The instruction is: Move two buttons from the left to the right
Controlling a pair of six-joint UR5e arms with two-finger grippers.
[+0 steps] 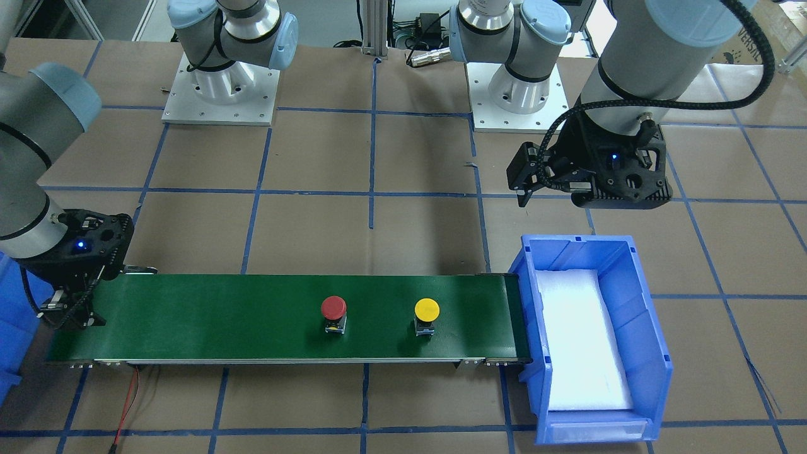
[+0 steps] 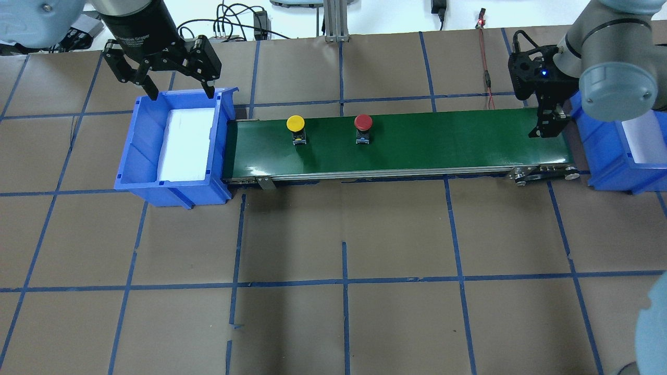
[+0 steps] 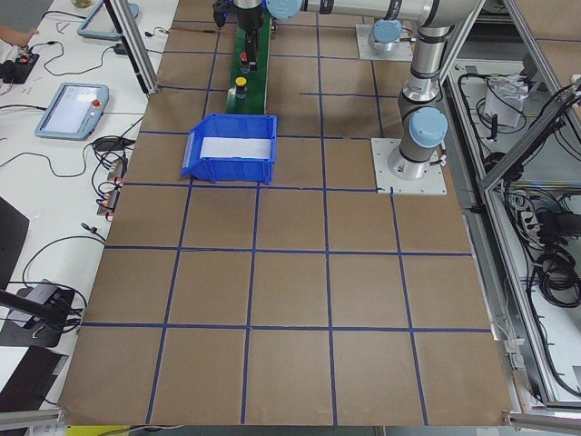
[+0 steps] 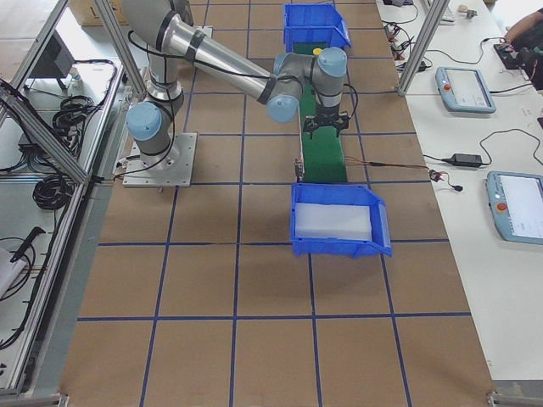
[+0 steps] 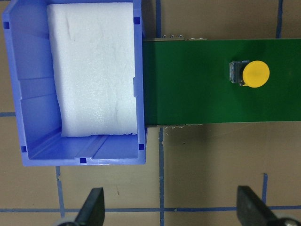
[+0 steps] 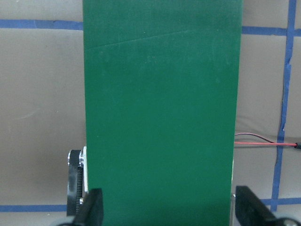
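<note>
The yellow button (image 2: 295, 124) and the red button (image 2: 363, 123) stand upright on the green conveyor belt (image 2: 443, 140), the yellow one nearer the left blue bin. Both also show in the front view, yellow (image 1: 427, 310) and red (image 1: 333, 309). My left gripper (image 2: 182, 95) is open and empty, above the far rim of the left bin. Its wrist view shows the yellow button (image 5: 254, 74) on the belt ahead of the fingers. My right gripper (image 2: 547, 127) is open and empty, low over the belt's right end, and its wrist view shows only bare belt (image 6: 160, 117).
The left blue bin (image 2: 130, 156) holds a white foam pad and touches the belt's left end. A second blue bin (image 2: 604, 166) stands at the belt's right end. A red and black cable (image 2: 487, 67) runs behind the belt. Brown table with blue tape lines all around.
</note>
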